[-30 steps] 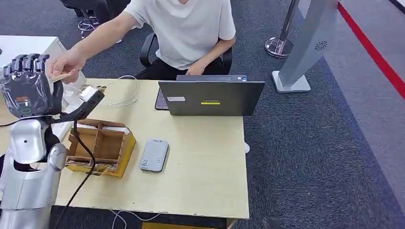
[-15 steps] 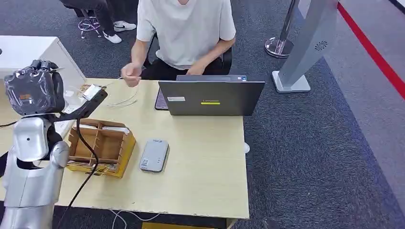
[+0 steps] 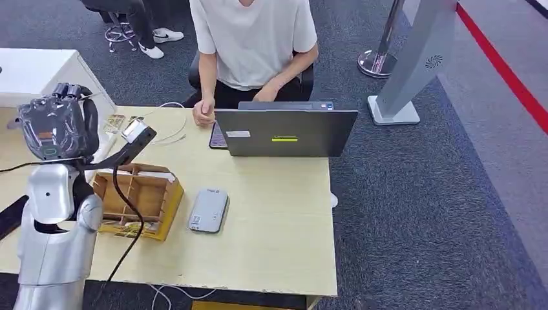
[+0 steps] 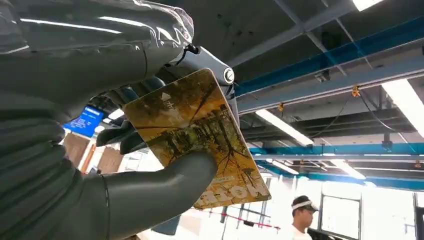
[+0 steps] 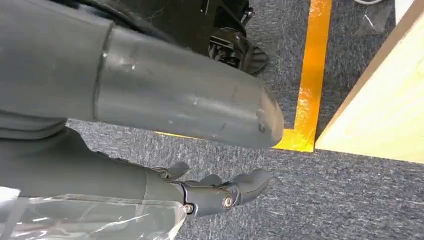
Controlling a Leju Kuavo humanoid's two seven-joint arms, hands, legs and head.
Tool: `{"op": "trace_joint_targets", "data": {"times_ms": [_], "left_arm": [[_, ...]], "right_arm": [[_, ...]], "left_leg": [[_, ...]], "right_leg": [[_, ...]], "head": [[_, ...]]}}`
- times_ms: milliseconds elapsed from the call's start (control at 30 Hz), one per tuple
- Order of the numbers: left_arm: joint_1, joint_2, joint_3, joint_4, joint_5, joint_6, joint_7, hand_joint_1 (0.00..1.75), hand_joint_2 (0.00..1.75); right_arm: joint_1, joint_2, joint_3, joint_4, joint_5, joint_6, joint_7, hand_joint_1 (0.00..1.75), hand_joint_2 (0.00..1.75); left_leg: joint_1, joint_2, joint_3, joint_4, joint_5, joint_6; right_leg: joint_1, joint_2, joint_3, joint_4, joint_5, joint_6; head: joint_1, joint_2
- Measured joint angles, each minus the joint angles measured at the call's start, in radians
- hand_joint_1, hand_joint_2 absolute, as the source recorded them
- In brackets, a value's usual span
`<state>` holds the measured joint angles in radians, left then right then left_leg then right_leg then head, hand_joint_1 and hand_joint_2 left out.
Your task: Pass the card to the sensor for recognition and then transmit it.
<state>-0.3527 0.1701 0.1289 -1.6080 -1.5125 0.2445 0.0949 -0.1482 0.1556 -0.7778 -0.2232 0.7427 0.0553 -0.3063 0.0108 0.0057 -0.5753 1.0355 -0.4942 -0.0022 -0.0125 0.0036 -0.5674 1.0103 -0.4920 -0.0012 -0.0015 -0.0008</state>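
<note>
My left hand (image 3: 57, 126) is raised above the table's left end, its back toward the head camera. In the left wrist view the thumb and fingers of that hand (image 4: 150, 195) pinch a yellow-brown picture card (image 4: 200, 135), which sticks out past the thumb. The grey card sensor (image 3: 209, 210) lies flat on the table (image 3: 271, 226), to the right of and below the raised hand. My right hand (image 5: 90, 170) hangs beside the table's edge (image 5: 385, 115) over the carpet, fingers apart and holding nothing.
A wooden compartment box (image 3: 137, 197) stands between my left arm and the sensor. A person sits behind an open laptop (image 3: 284, 132), one hand (image 3: 204, 116) resting by its left edge. Loose cards (image 3: 116, 121) and white cables lie at the table's far left.
The person's hand left the card at my left hand, drew back, and now rests by the laptop. My left hand has shifted a little to the right.
</note>
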Motion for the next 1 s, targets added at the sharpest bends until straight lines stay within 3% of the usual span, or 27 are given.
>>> {"op": "trace_joint_targets", "data": {"times_ms": [167,333,633,1000], "left_arm": [[0.062,-0.053,-0.034,-0.062,0.0,-0.034,-0.058,1.75,1.75],[0.12,-0.061,-0.134,-0.108,0.0,-0.053,-0.012,1.75,1.75],[0.18,-0.074,-0.336,-0.103,0.0,-0.222,0.067,1.75,1.75],[0.23,-0.117,-0.341,-0.061,0.0,-0.326,0.046,1.75,1.75]], "right_arm": [[0.001,0.0,0.0,0.0,0.0,-0.009,0.0,0.0,0.0],[0.001,0.001,0.0,0.0,0.0,-0.012,0.001,0.0,0.0],[-0.002,0.002,-0.007,-0.002,0.003,-0.012,0.005,0.0,0.0],[-0.003,0.002,-0.015,-0.003,0.016,-0.012,0.017,0.0,0.0]], "left_leg": [[0.0,0.0,0.0,0.0,0.0,0.0],[0.0,-0.001,0.0,0.0,0.0,0.0],[0.0,-0.001,0.0,0.0,0.0,0.0],[0.0,-0.001,-0.001,0.0,0.0,0.0]], "right_leg": [[0.0,0.0,0.0,0.0,0.0,0.0],[0.0,0.0,0.0,0.0,0.0,0.0],[0.0,-0.001,0.0,0.0,0.0,0.0],[0.0,-0.001,0.0,0.0,0.0,0.0]], "head": [[0.0,0.0],[0.0,0.0],[0.0,0.0],[0.0,0.0]]}}
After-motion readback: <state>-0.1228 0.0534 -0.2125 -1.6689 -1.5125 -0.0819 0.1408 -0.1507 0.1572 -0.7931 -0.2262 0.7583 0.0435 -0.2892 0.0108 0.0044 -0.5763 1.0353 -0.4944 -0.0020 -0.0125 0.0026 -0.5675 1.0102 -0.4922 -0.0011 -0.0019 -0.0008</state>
